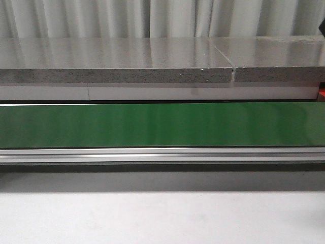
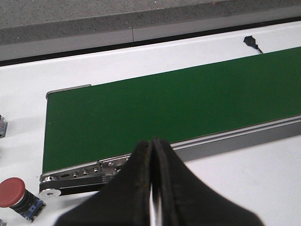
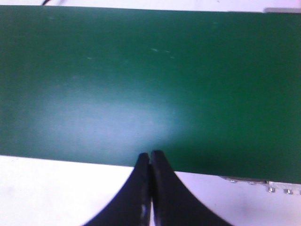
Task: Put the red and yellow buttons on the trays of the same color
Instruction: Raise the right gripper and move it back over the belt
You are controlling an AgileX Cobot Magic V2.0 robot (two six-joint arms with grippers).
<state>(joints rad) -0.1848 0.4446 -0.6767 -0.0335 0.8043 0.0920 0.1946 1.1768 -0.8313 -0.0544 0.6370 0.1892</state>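
A red button (image 2: 12,193) with a blue base lies on the white table in the left wrist view, beside the end of the green conveyor belt (image 2: 164,108). My left gripper (image 2: 153,142) is shut and empty, hanging over the belt's near rail, apart from the button. In the right wrist view my right gripper (image 3: 150,154) is shut with nothing in it, at the near edge of the green belt (image 3: 150,80). No yellow button and no trays show in any view. The front view shows neither gripper.
The green belt (image 1: 162,124) runs across the front view, with a metal rail (image 1: 162,155) before it and a grey stone counter (image 1: 117,61) behind. A small black part (image 2: 251,42) lies on the white table beyond the belt. Another grey object (image 2: 2,126) is cut off at the picture's edge.
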